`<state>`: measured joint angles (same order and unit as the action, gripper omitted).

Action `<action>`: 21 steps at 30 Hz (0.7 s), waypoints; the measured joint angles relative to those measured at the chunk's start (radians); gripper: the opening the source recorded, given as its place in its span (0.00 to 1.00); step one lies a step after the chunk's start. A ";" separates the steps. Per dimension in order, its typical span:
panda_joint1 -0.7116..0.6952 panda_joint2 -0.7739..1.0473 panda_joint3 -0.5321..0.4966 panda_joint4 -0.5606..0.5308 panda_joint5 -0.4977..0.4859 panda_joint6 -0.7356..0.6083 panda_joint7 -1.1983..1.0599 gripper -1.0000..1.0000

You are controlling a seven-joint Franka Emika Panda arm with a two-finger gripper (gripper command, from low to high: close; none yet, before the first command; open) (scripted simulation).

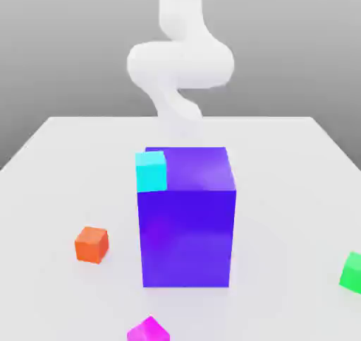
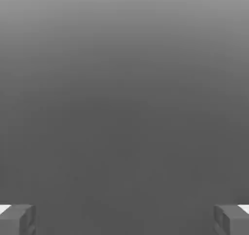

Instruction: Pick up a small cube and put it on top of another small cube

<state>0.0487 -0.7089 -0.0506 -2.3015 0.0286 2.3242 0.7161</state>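
1. Table [image 1: 63,163]: white, flat surface carrying all blocks.
2. Large purple block [image 1: 187,234]: upright at the table's middle, tallest item present.
3. Cyan cube [image 1: 151,171]: resting on the purple block's top face, at the near corner toward the exterior view's left.
4. Orange cube [image 1: 92,245]: on the table, toward the exterior view's left of the purple block, clearly apart from it.
5. Magenta cube [image 1: 149,330]: on the table at the near edge, in front of the purple block, partly cut off.
6. Green cube [image 1: 351,272]: at the exterior view's right edge, on the table, partly cut off.
7. Arm [image 1: 180,61]: white, raised behind the purple block.
8. Gripper [image 2: 124,219]: fingers [image 2: 17,219] spread wide apart, released, nothing between them; plain grey background ahead.
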 joint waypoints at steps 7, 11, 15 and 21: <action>0.115 0.260 -0.127 -0.004 0.103 0.068 -0.254 0.50; 0.159 0.406 -0.179 -0.006 0.170 0.106 -0.402 0.50; 0.181 0.553 -0.207 -0.008 0.232 0.142 -0.548 0.50; 0.180 0.764 -0.214 -0.013 0.285 0.205 -0.737 0.50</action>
<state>0.2290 0.0549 -0.2642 -2.3147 0.3134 2.5290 -0.0212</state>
